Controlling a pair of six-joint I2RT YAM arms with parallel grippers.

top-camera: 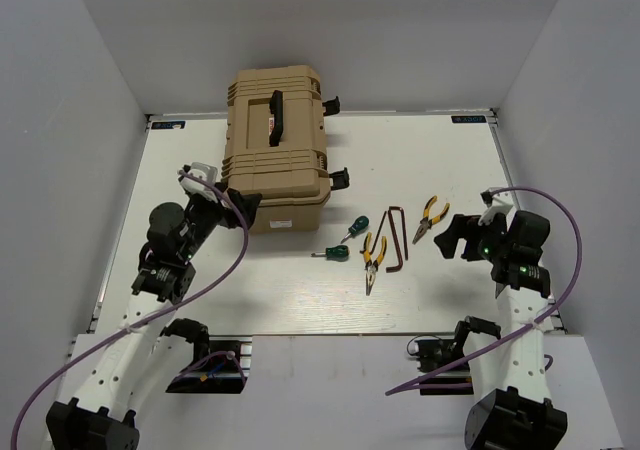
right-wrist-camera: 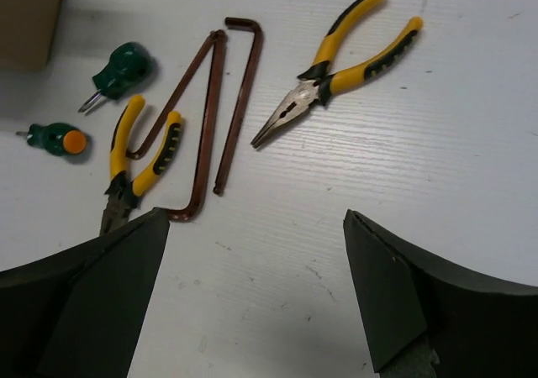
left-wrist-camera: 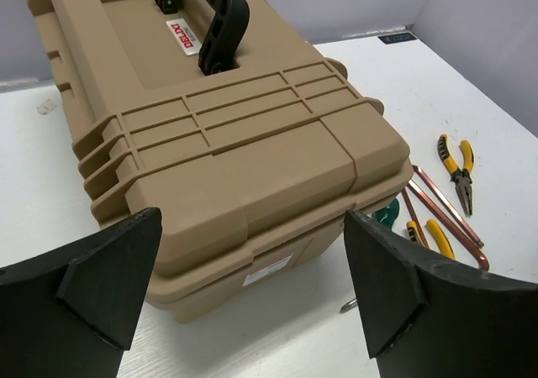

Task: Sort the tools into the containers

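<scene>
The tools lie in a cluster right of the middle of the table: two green-handled screwdrivers [top-camera: 355, 228] [top-camera: 333, 254], two yellow-handled pliers [top-camera: 373, 258] [top-camera: 430, 216] and three dark-red hex keys [top-camera: 397, 235]. My right gripper [top-camera: 455, 238] is open and empty, just right of them. Its wrist view shows the gripper [right-wrist-camera: 256, 294] over bare table, with the pliers [right-wrist-camera: 345, 63] [right-wrist-camera: 139, 155], hex keys [right-wrist-camera: 244, 92] and screwdrivers [right-wrist-camera: 122, 69] [right-wrist-camera: 55, 137] ahead. My left gripper [top-camera: 235, 205] is open and empty at the near left corner of a closed tan case [top-camera: 275, 150].
The tan case [left-wrist-camera: 227, 134] has a black handle [left-wrist-camera: 210, 17] on its lid and black latches on its right side. Grey walls enclose the white table [top-camera: 440, 160] on three sides. In the left wrist view, my gripper [left-wrist-camera: 252, 286] faces the case front.
</scene>
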